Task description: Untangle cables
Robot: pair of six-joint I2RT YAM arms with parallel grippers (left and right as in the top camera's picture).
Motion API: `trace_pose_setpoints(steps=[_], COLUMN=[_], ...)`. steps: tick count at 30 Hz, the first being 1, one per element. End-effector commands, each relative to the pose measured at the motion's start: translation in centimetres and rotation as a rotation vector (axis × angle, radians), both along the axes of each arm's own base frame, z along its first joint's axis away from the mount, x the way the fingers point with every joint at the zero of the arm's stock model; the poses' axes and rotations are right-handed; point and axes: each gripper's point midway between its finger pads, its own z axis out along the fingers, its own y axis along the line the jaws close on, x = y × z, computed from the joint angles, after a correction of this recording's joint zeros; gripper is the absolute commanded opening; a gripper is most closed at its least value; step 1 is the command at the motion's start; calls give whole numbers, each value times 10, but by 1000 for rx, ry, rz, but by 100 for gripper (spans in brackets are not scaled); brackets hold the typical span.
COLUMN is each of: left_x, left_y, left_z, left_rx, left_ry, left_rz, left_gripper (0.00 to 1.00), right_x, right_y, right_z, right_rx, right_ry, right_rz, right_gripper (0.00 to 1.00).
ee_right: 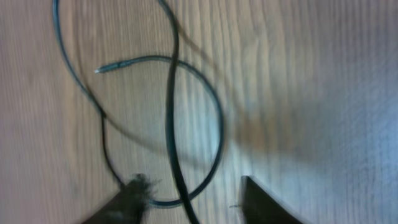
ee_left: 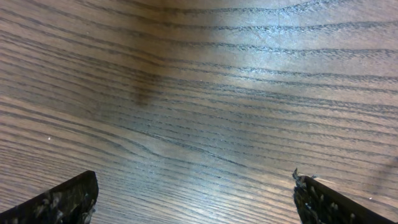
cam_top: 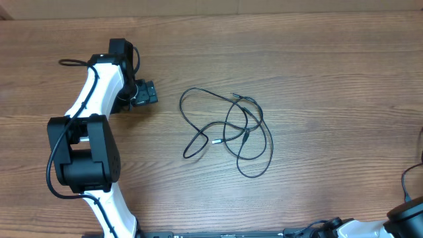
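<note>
Overhead: cables [cam_top: 228, 129] lie in a loose, overlapping tangle on the table [cam_top: 330, 73]; left gripper [cam_top: 144, 92] well left of them. Left wrist: its fingers spread wide over wood grain. Right wrist, blurred: right gripper [ee_right: 193, 202] parted, one strand running between the fingers, unpinched.

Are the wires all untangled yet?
Not yet. Done: one cable lies apart at the right edge, the others lie looped over each other in one heap. In hand: nothing gripped; the right gripper is open with a cord between its fingers, the left gripper open over bare table. Left: separating the cords still in the heap.
</note>
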Motion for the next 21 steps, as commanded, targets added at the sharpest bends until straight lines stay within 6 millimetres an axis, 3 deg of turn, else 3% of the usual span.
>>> trace_pose_setpoints(steps=[1, 5, 9, 15, 16, 18, 19, 21], left_x=[0, 0, 0, 0, 0, 0, 0, 0], left_y=[2, 2, 2, 2, 2, 2, 2, 2], left_z=[-2, -2, -2, -2, -2, -2, -2, -2], left_rx=[8, 8, 8, 8, 9, 8, 8, 8], left_ry=[0, 0, 0, 0, 0, 0, 0, 0], left_rz=[13, 13, 13, 13, 13, 13, 13, 13], left_gripper=[100, 100, 100, 100, 100, 99, 100, 99], right_x=[14, 24, 21, 18, 20, 27, 33, 39], right_y=[3, 17, 25, 31, 40, 59, 78, 96], right_z=[8, 11, 21, 74, 94, 113, 126, 135], right_rx=[25, 55, 59, -69, -113, -138, -150, -151], right_ry=[-76, -120, -120, -167, -193, -242, -280, -309], right_rz=[43, 135, 142, 170, 219, 318, 399, 472], right_gripper=[61, 65, 71, 73, 73, 73, 73, 74])
